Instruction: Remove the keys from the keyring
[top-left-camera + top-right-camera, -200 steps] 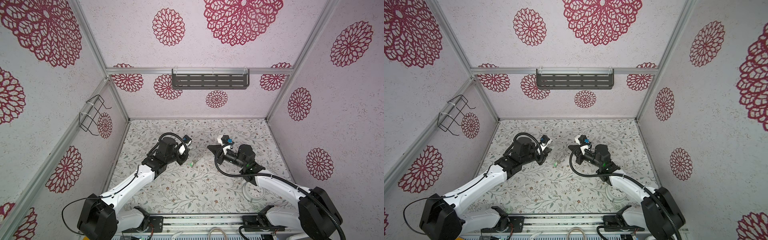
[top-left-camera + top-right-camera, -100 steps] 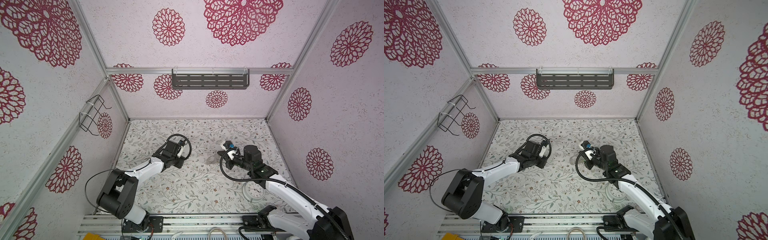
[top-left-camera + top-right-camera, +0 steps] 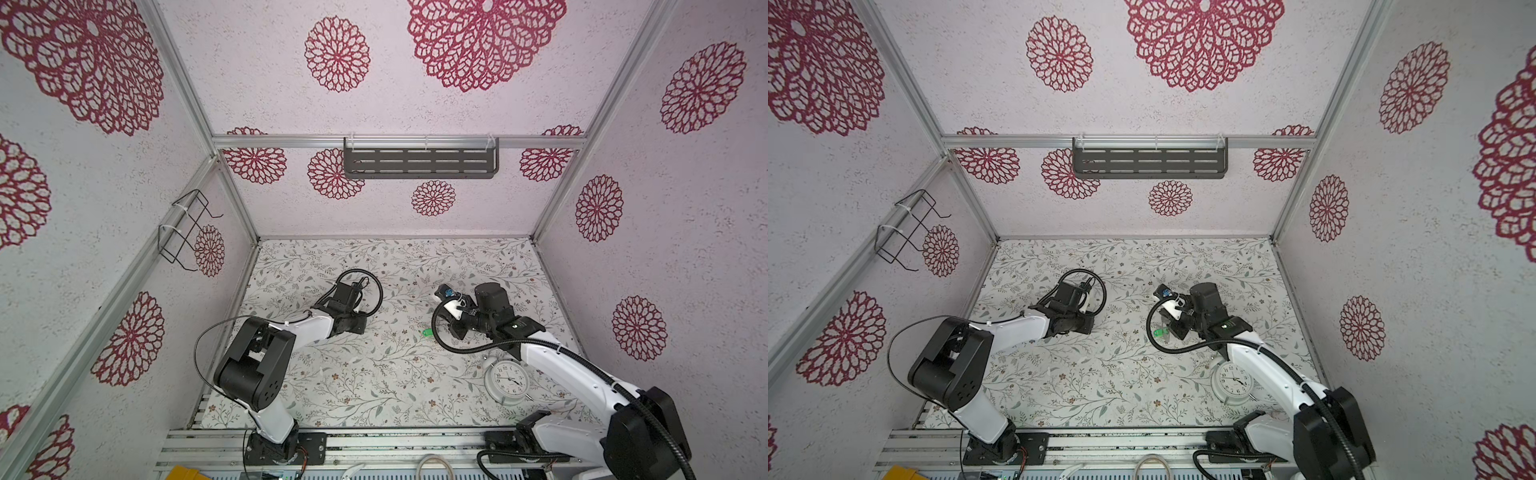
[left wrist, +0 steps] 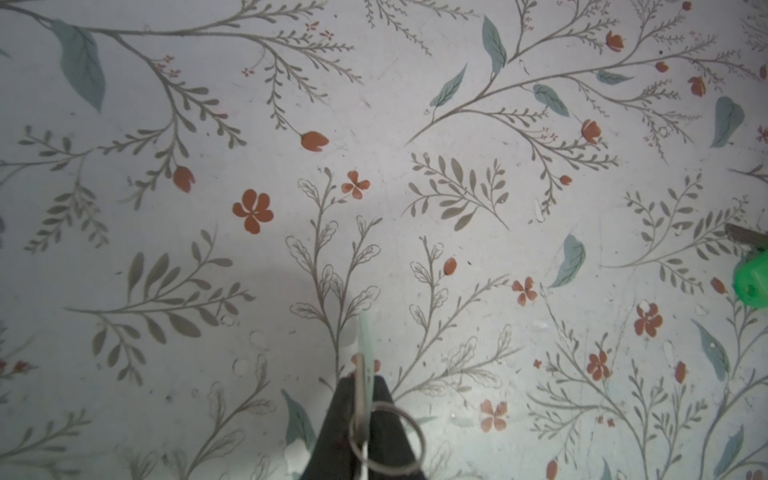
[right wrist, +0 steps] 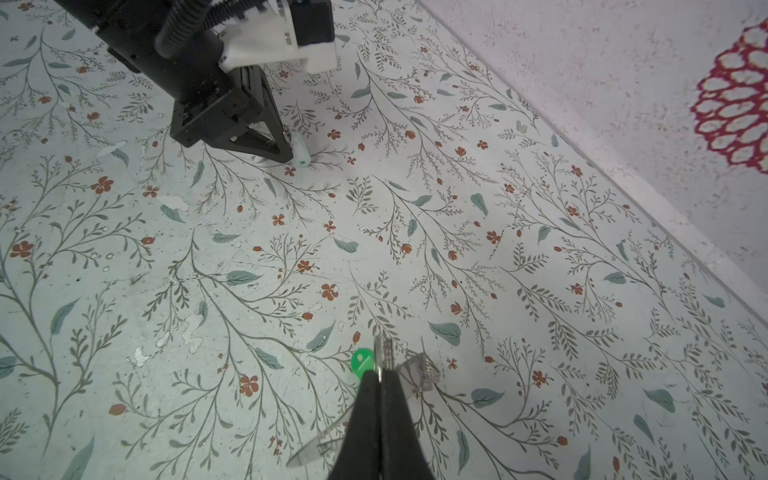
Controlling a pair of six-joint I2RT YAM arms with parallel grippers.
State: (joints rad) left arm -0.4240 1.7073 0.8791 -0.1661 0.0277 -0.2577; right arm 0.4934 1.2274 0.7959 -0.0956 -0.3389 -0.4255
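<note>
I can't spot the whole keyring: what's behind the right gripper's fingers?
The keyring runs behind them, an end showing on each side; the green key sits at the right gripper's tips. The keyring's middle is covered.

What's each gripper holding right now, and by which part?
Left gripper: pale-tagged key, pinched on its metal, tag sticking out, small ring hanging on. Right gripper: shut on the keyring, with the green-tagged key hanging beside the fingertips, as far as shows.

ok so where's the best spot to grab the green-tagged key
probably the green tag: it's the broadest part and sticks out clear to one side of the right gripper, which is shut on the keyring. come in from that open side, away from the keyring, closing across the tag's flat faces
</note>
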